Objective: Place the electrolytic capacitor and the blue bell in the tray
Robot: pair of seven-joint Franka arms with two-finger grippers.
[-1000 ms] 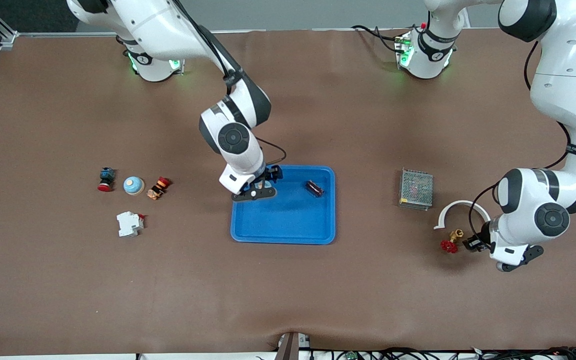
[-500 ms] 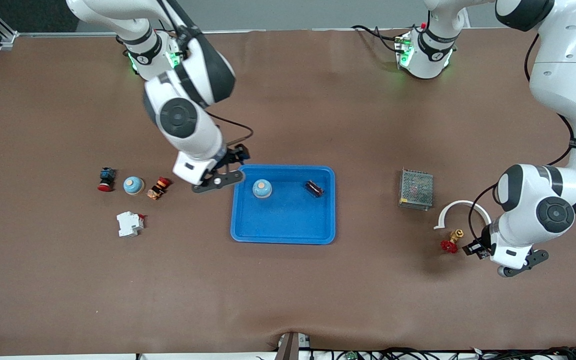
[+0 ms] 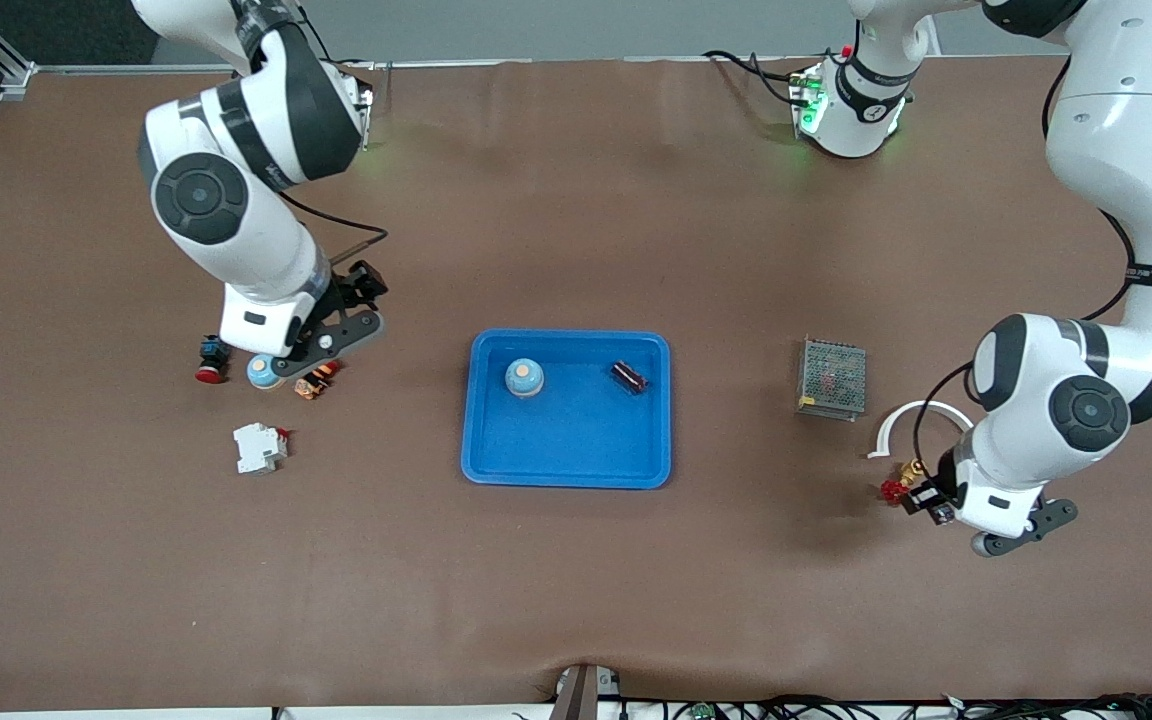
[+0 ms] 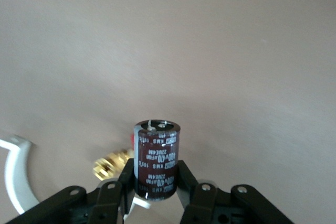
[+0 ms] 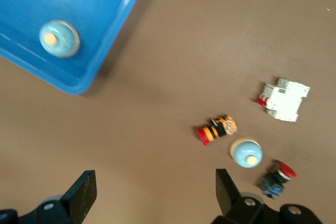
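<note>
Inspecting the containers first: one blue tray [image 3: 566,450] lies at the centre of the front frame. It holds two items, well apart from each other, both in its upper half as shown: a blue bell [image 3: 524,377] and an electrolytic capacitor [image 3: 628,376] lying on its side. One grey mesh box [image 3: 832,378] stands toward the left arm's end of the table; its contents cannot be made out.

Count of bells: two. The second bell [image 3: 264,371] sits on the table toward the right arm's end, between a red-capped push button [image 3: 211,360] and an orange-and-red switch [image 3: 314,378]. One white breaker [image 3: 259,447] lies nearer the front camera than that row.

Count of capacitors: two. The second capacitor [image 4: 156,158] is on its side, pinched between the fingers of the left gripper [image 4: 156,182]. That gripper hangs over bare table in the lower part of the frame, just beside one red-handled brass valve [image 3: 898,490] and one white curved piece [image 3: 921,420].

The right gripper [image 5: 155,192] is over the second bell and the orange-and-red switch, its fingers spread wide and holding nothing. Its wrist view shows the tray's corner and the bell inside it.
</note>
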